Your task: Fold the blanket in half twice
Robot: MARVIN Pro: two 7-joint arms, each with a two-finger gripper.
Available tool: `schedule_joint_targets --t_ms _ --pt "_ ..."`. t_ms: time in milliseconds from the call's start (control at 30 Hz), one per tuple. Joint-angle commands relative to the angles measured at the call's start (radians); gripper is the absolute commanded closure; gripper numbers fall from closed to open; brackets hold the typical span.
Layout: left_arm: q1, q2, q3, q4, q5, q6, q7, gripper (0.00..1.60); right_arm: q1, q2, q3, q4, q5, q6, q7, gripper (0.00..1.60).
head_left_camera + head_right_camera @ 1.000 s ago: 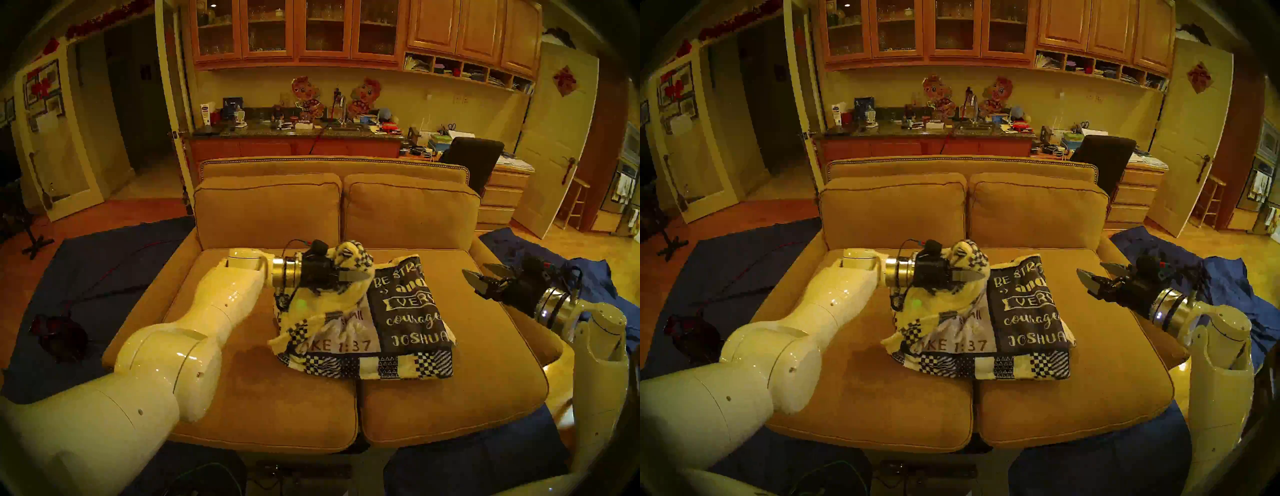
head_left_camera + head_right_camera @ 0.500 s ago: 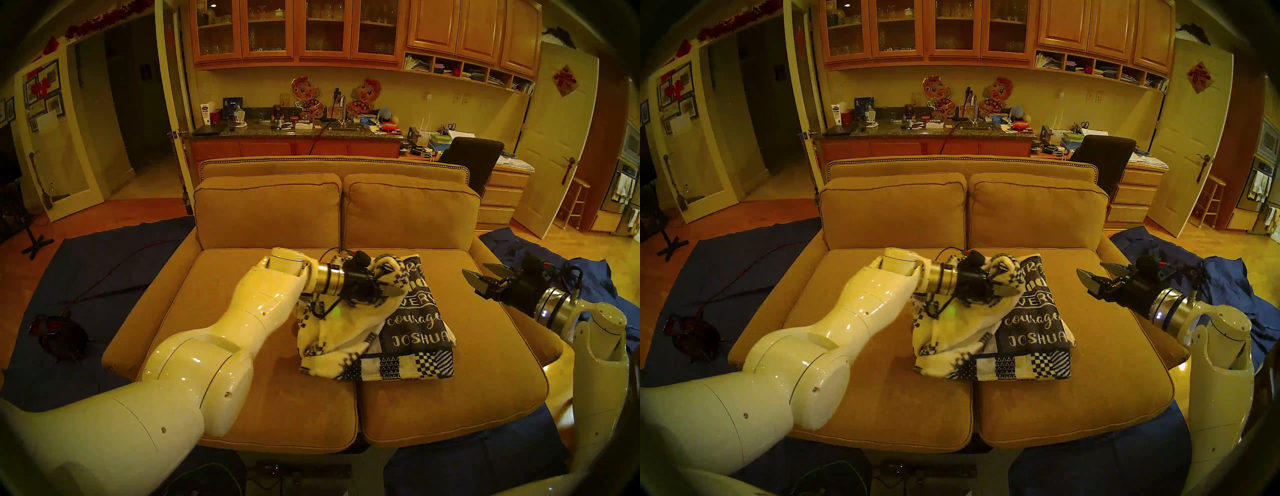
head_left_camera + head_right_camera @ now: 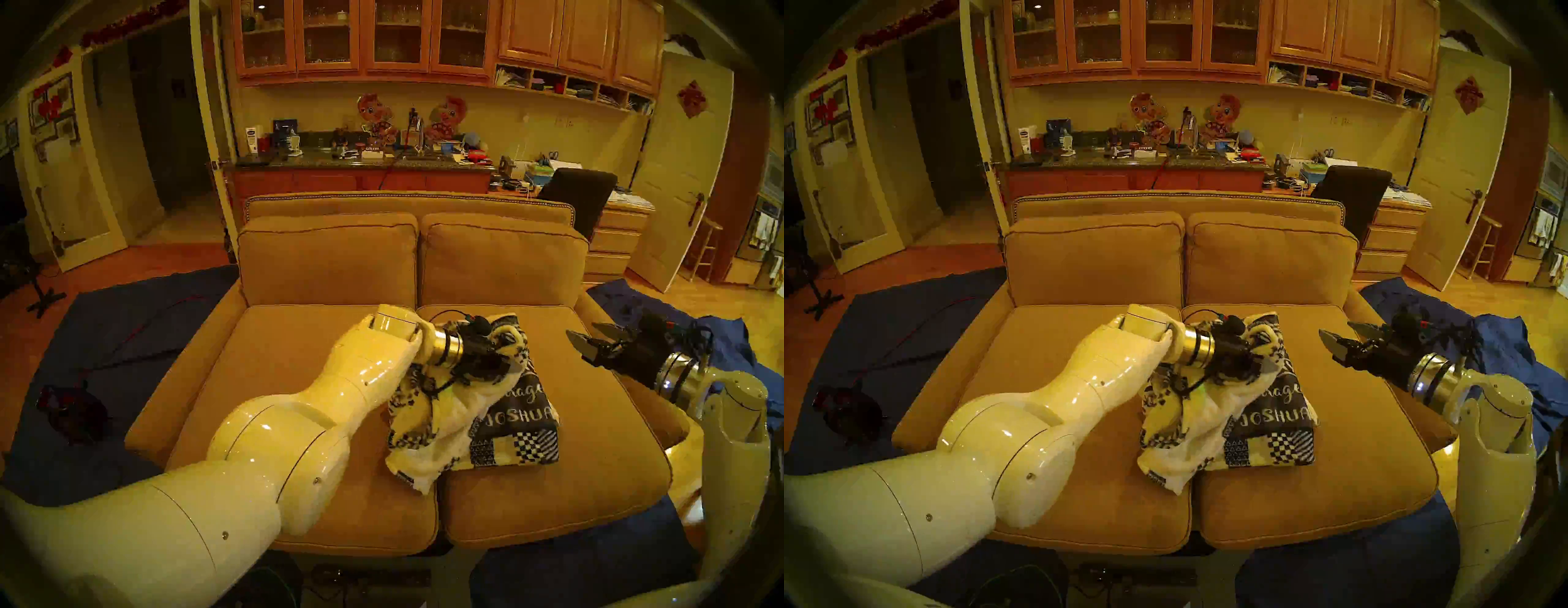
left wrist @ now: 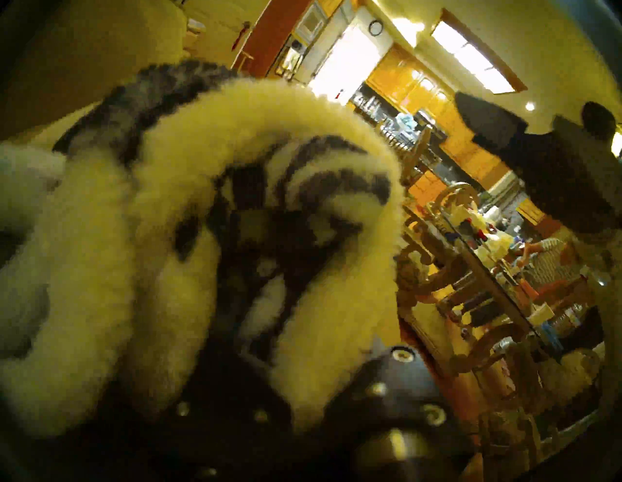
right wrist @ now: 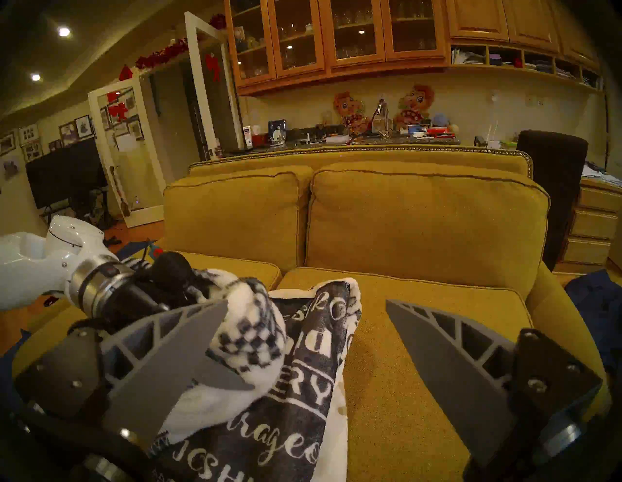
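Since the earlier frames my left arm swung across toward my right side, dragging the held part of the blanket (image 3: 515,433) over the rest of it. The "BE STRONG / VERY" lines that showed before are now hidden from the head cams by my left gripper & the held fold; only "...rage" & "JOSHUA" stay readable there. My right arm hasn't budged.

My left gripper (image 3: 507,363) is clamped shut on a bunched fold of the blanket, checkered border & cream fleece wrapped round the fingers. In the left wrist view the plush fills most of the frame right up against the cam, so the fingertips themselves are hidden.

Blanket sits on the sofa (image 3: 297,382), mostly on the seat cushion on my right side, near the seam btwn the two cushions. A cream flap hangs from my grip & drapes down-left, its low corner crossing the seam near the front edge. Navy text panel & patchwork border lie flat underneath, to the right.

My right gripper (image 3: 587,337) hovers above the right end of the seat, jaws spread wide, nothing btwn them, well apart from the blanket. From the right wrist cam both fingers (image 5: 447,367) show gaping, w/ the blanket & left gripper beyond the left one.

Dark blue cloth (image 3: 721,335) is spread on the floor either side of the sofa.
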Motion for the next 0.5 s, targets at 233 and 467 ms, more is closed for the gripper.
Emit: schedule_joint_targets --t_ms 233,467 --pt "-0.119 -0.074 -0.026 0.133 -0.021 -0.073 0.008 0.0 0.005 0.004 0.005 -0.009 0.001 0.0 -0.001 0.0" --pt "-0.14 -0.056 -0.018 0.145 -0.013 -0.089 -0.058 0.0 0.005 0.004 0.005 -0.009 0.001 0.0 -0.001 0.0"
